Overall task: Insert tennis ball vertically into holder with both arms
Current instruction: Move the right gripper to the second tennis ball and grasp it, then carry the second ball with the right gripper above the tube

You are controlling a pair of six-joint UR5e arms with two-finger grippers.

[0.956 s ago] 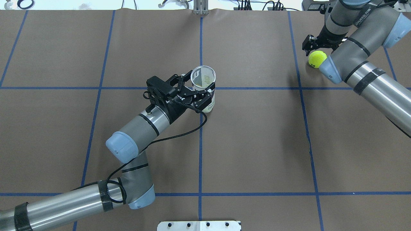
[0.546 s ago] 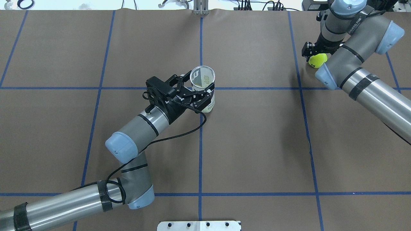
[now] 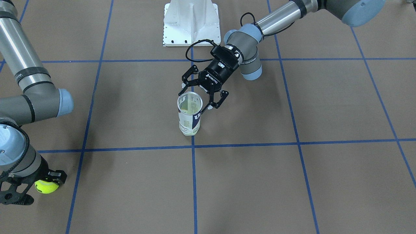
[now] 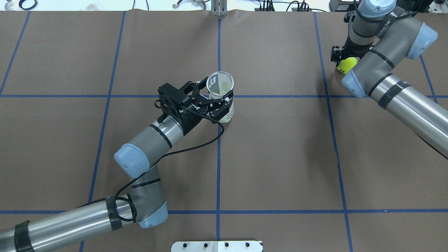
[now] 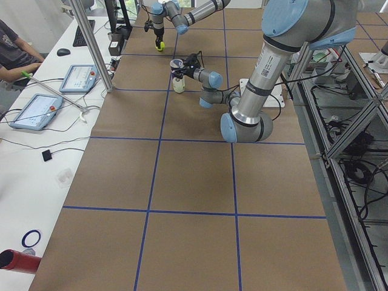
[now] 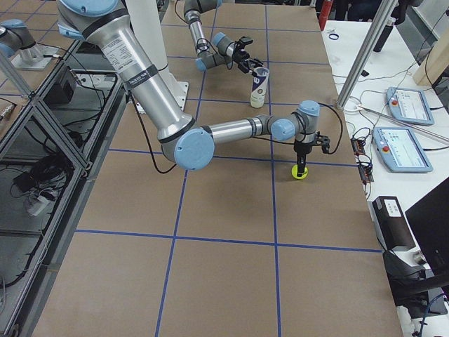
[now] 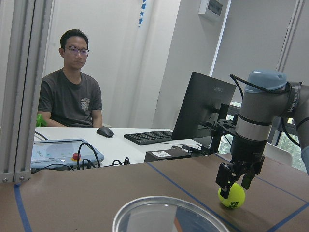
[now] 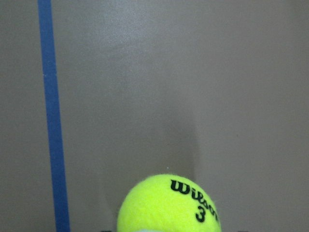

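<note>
Brown paper crossed with blue tape covers the table (image 4: 280, 157). Near its middle stands the holder (image 3: 189, 122), mouth up, with the left hand (image 3: 197, 97) spread wide about it, a finger at each side, not gripping. Well apart, at the far right corner, the ball (image 3: 45, 187) rests on the paper between the right hand's (image 3: 38, 188) wide fingers, nearer one of them. Closing off-centre could nudge it rolling. The tall, light holder may tip if it is let slip.

Standing holder (image 5: 177, 83), tennis ball (image 5: 160, 48) well beyond
</note>
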